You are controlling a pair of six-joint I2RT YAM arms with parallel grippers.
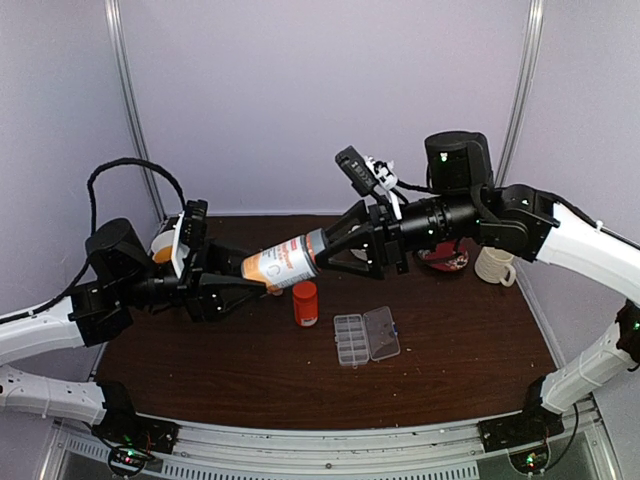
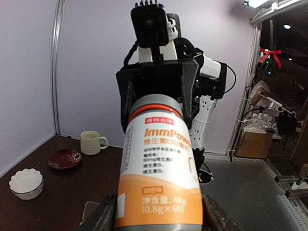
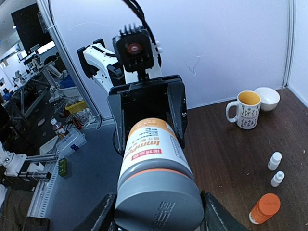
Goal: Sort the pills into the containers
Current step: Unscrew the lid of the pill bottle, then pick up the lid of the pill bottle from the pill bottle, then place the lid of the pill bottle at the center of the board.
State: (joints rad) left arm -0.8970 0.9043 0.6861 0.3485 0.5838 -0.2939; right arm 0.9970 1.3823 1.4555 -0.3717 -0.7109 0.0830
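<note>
l gripper [image 1: 254, 272] & r gripper [image 1: 320, 250] clamp orange-label bottle [image 1: 283, 266].

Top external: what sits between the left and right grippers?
The orange-and-white bottle, held sideways in the air: left gripper clamps its base, right gripper its grey cap. The top view shows it; both wrist views agree.

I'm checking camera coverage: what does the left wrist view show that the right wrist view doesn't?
Left wrist only: a ribbed cream mug, a dark red saucer and the right gripper on the cap end. Right wrist only: a yellow-lined mug, two tiny white bottles, an orange bottle and the left gripper on the base end. Both: the supplement bottle, held between the two grippers.
</note>
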